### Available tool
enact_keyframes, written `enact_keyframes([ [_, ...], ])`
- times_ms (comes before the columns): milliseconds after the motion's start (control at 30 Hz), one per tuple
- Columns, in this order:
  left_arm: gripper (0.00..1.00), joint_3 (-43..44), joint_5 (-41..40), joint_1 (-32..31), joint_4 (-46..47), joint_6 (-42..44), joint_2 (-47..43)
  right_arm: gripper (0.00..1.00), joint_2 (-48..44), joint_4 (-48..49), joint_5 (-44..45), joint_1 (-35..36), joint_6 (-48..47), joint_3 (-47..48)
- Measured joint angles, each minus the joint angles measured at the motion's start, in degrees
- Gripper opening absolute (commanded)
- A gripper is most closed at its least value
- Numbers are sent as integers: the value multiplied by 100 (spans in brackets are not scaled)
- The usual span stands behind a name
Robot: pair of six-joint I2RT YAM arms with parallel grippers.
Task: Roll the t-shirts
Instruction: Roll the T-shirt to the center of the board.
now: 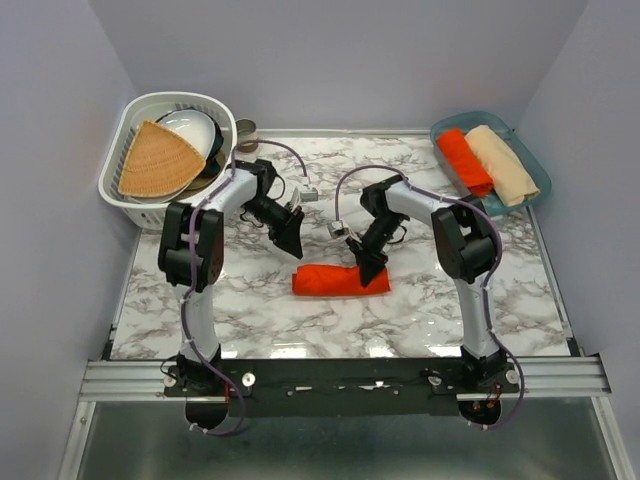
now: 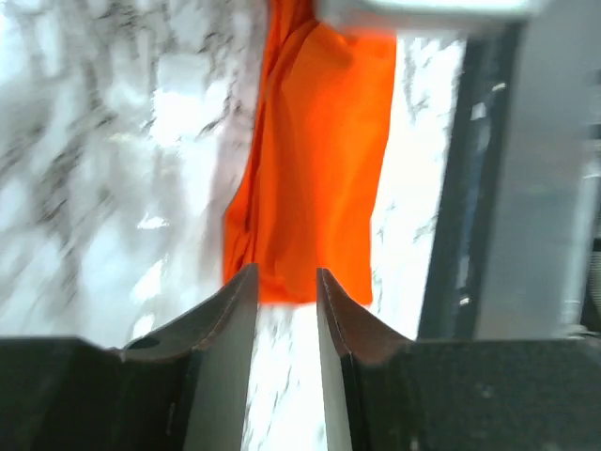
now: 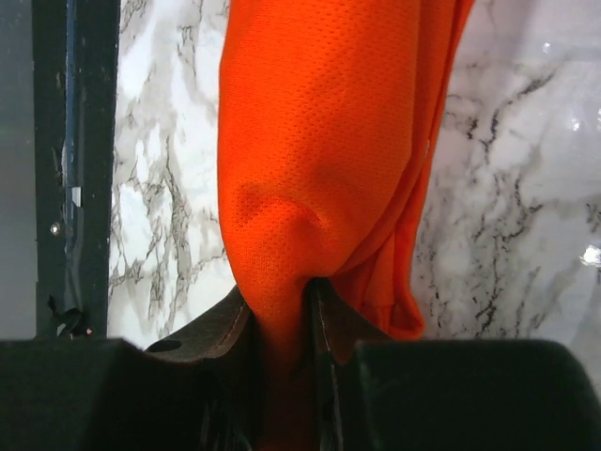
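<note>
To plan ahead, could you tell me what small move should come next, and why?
Probably bring the left gripper down to the left end of the rolled t-shirt: the right one pinches the roll's other end, the left gripper is open off the cloth, and the roll looks finished.

**Veined tabletop, pale walls**

A white tabletop (image 1: pixel 250 310) with grey marble veining sits between plain lilac-grey walls (image 1: pixel 350 60) on the left, back and right. A metal rail (image 1: pixel 350 375) runs along its near edge. Soft, even light leaves faint glints on the surface.
</note>
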Motion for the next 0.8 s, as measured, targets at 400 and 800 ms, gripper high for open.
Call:
enact_keyframes([
  [400, 55, -2406, -2022, -1388, 2774, 144, -3460, 8, 662, -590, -190, -151, 400, 608],
  [800, 47, -3158, -2450, -2033, 4144, -138, -2992, 9, 960, -800, -330, -216, 949, 850],
])
